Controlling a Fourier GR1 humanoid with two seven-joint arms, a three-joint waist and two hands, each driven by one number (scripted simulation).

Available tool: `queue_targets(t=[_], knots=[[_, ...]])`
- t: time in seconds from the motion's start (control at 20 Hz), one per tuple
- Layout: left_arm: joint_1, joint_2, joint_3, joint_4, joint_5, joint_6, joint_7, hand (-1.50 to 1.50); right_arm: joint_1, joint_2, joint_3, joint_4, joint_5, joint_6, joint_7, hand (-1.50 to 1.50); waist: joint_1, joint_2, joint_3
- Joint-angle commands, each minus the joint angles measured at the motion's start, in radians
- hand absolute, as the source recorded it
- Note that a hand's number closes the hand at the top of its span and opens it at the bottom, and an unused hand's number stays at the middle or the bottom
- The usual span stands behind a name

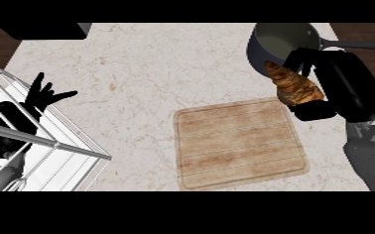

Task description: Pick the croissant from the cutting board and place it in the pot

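With right hand curled round the croissant, holds it tilted, far tip over the near wall of the grey pot at far right. Just nearer, wooden cutting board flat on the marble table. Rests left hand open, fingers up, at left edge above a white rack.

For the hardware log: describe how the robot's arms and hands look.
Both hands are black: the left hand shows slim fingers, the right hand a bulky, rounded palm. A grey forearm follows the right. No cables or markings show.
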Motion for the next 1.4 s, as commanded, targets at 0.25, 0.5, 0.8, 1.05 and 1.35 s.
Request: queue_targets(t=[0.25, 0.5, 0.8, 1.05, 1.35], knots=[[0.110, -0.048, -0.022, -0.078, -0.044, 0.029, -0.037, 0.00, -0.096, -0.005, -0.214, 0.110, -0.143, 0.008, -0.085, 1.50, 0.041, 0.000, 0.010], [0.055, 0.005, 0.012, -0.036, -0.010, -0.019, -0.011, 0.00, -0.199, -0.038, -0.327, 0.330, -0.207, 0.003, -0.217, 1.50, 0.048, 0.004, 0.011], [0.042, -0.054, -0.057, -0.092, -0.060, 0.050, 0.028, 0.00, -0.374, -0.037, -0.320, 0.646, -0.126, -0.055, -0.339, 1.50, 0.069, 0.008, 0.011], [0.051, -0.059, -0.056, -0.048, -0.047, 0.035, -0.029, 0.00, -0.492, -0.039, -0.328, 0.893, -0.082, -0.095, -0.438, 1.50, 0.080, 0.012, 0.011], [-0.016, -0.056, -0.070, -0.031, -0.036, 0.025, -0.001, 0.00, -0.584, -0.041, -0.305, 1.143, 0.012, -0.188, -0.536, 1.50, 0.107, 0.023, 0.012]])
